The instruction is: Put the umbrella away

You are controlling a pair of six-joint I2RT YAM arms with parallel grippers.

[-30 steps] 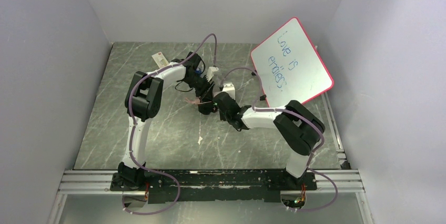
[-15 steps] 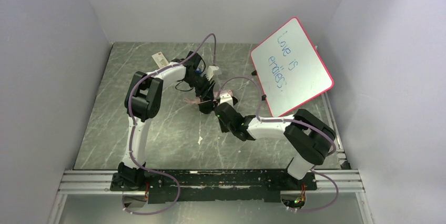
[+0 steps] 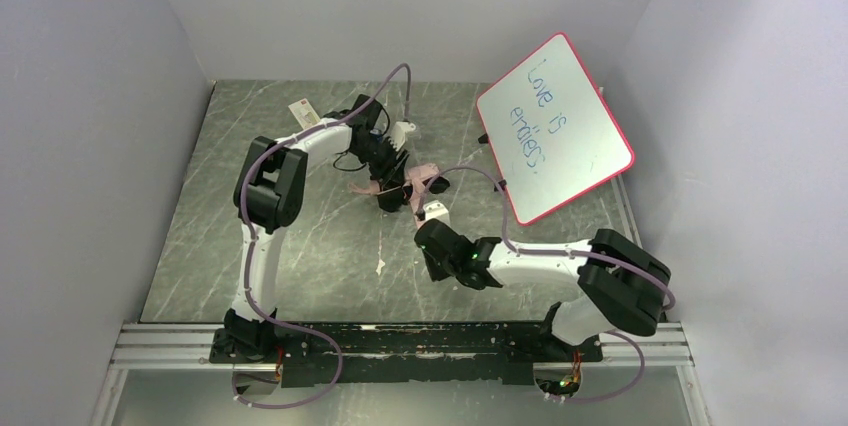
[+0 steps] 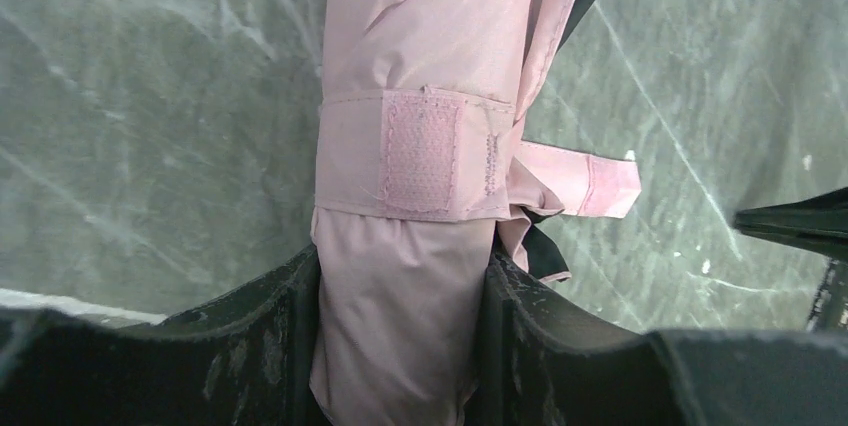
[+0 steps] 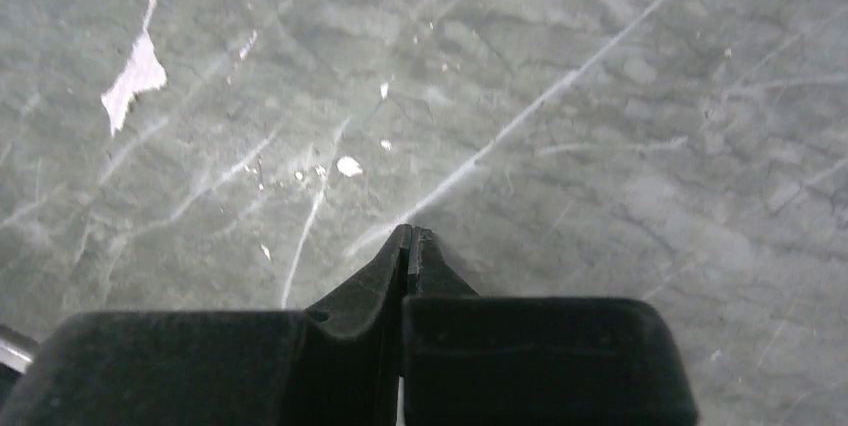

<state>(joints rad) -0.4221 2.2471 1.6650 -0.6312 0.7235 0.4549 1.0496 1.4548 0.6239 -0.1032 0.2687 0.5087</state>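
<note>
Grey-green marbled counter (image 3: pixel 300 246) fills a pale-walled booth (image 3: pixel 100 96). We see the left arm (image 3: pixel 270 186) arch forward from its base and bend inward at the elbow, its left pincer (image 4: pixel 400 291) grasping the furled pink umbrella (image 4: pixel 400 66) mid-counter, strap (image 4: pixel 415 151) wrapped round. The right arm (image 3: pixel 540 261) lies low, reaching leftward, its right pincer (image 5: pixel 408 246) clenched on nothing, near the umbrella.

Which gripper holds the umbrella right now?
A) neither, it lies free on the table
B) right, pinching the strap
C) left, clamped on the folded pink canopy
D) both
C: in the left wrist view the left gripper has a finger pressed against each side of the folded umbrella, while the right gripper is shut on nothing over the bare table.
</note>
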